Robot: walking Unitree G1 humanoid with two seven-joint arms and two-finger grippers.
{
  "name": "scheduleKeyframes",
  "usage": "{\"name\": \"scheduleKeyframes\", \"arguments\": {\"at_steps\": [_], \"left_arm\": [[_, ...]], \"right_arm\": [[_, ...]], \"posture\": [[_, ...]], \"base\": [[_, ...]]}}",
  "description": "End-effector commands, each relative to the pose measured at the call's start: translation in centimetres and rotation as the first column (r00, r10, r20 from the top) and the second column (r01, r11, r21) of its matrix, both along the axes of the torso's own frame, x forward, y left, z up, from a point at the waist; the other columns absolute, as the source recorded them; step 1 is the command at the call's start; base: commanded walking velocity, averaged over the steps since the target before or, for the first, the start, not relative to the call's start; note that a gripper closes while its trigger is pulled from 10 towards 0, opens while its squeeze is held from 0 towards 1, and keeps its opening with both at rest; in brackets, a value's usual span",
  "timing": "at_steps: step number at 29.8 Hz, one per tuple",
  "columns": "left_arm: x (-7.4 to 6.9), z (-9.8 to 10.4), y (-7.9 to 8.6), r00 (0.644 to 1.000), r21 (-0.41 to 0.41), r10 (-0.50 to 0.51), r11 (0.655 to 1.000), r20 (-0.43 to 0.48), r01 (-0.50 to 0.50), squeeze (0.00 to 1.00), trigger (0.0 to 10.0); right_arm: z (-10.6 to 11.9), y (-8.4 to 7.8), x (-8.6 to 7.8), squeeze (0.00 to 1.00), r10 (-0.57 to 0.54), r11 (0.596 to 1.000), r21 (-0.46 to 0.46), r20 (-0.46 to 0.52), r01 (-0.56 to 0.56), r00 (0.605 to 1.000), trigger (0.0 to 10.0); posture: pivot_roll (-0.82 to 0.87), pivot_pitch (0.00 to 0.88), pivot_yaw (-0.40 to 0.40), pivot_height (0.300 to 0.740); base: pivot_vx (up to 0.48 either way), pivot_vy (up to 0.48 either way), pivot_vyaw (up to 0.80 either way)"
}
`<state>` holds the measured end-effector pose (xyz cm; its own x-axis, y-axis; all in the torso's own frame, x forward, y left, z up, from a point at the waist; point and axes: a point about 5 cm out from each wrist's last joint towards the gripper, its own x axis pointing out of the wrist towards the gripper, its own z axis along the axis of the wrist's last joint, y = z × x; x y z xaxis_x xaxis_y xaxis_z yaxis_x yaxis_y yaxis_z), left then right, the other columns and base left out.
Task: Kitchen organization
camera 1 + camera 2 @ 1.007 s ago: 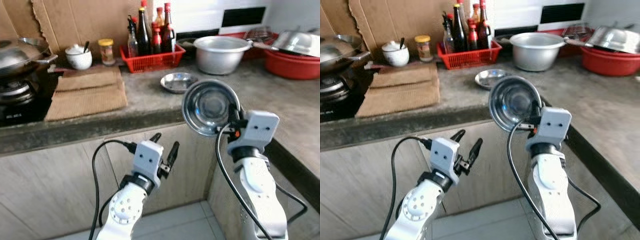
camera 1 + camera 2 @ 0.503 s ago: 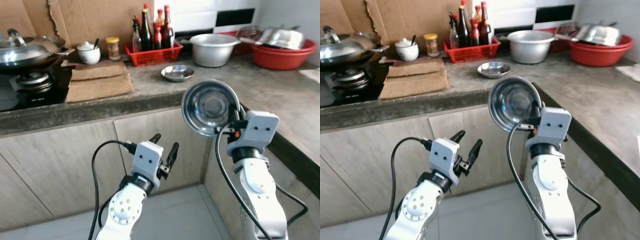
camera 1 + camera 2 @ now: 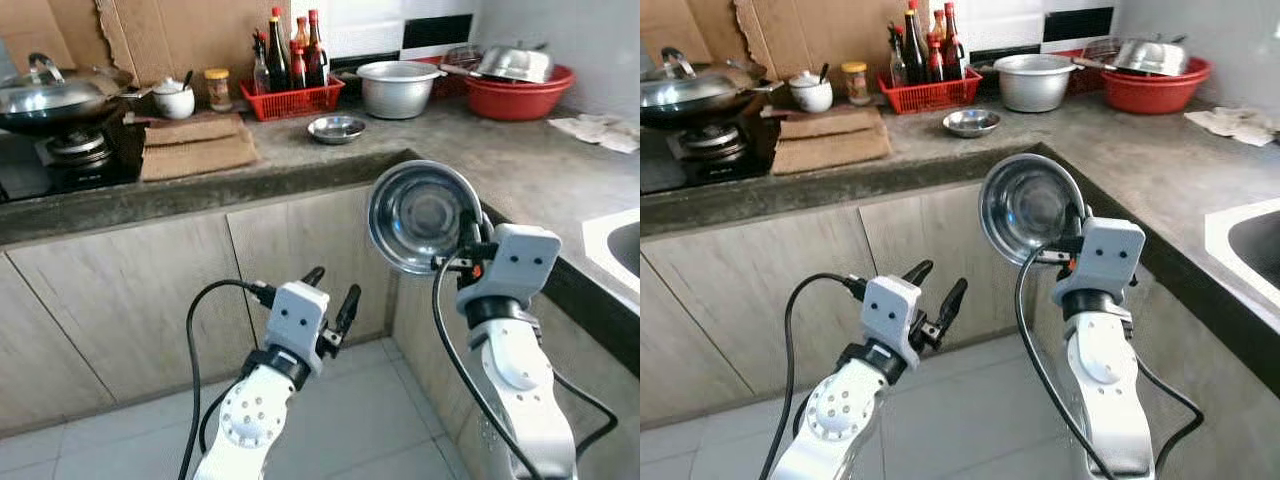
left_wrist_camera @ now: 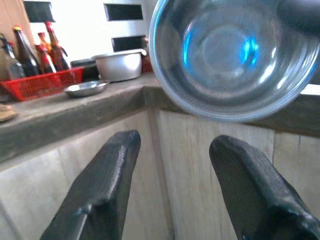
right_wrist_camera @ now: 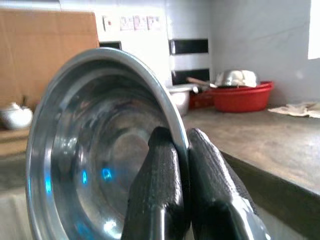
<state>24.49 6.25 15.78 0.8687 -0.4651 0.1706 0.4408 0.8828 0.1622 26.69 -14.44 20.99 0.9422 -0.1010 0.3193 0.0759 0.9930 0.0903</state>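
right gripper point(image 5: 175, 165): pinching rim of steel bowl point(image 3: 420, 215), one finger inside, one outside; bowl on edge, held up in front of the counter corner
left gripper point(image 3: 330, 297): fingers spread wide, holding nothing, low before the cabinet doors point(image 3: 130, 290)
floor point(image 3: 370, 420): pale tiles below the counter
counter point(image 3: 520, 160): grey stone, L-shaped
on counter: small steel dish point(image 3: 337, 128), folded brown cloths point(image 3: 195, 145)
back of counter: red basket of bottles point(image 3: 290, 95), metal pot point(image 3: 398, 88), red basin point(image 3: 518, 95)
far left of counter: wok on stove point(image 3: 45, 100)

Open floor point(image 3: 350, 420) lies ahead; cabinet fronts point(image 3: 130, 290) and countertop edge point(image 3: 200, 190) block beyond.
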Motion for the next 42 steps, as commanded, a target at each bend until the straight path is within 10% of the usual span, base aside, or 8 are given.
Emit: {"name": "scheduleKeyframes", "arguments": {"at_steps": [1, 42], "left_arm": [[0.02, 0.19, -0.09, 1.000, -0.005, -0.001, 1.000, 0.006, 0.001, 0.00, 10.0], [0.47, 0.86, -0.18, 1.000, -0.011, 0.003, 1.000, 0.029, -0.003, 0.00, 10.0]], "right_arm": [[0.52, -0.05, -0.09, 0.00, -0.001, 1.000, -0.007, 0.025, 0.001, 1.000, 10.0], [0.48, 0.04, 0.09, 0.00, 0.002, 1.000, -0.009, 0.019, -0.002, 1.000, 10.0]], "posture": [[0.00, 0.000, -0.008, 0.740], [0.00, 0.000, -0.003, 0.740]], "base": [[-0.341, 0.000, 0.00], [-0.030, 0.000, -0.06]]}}
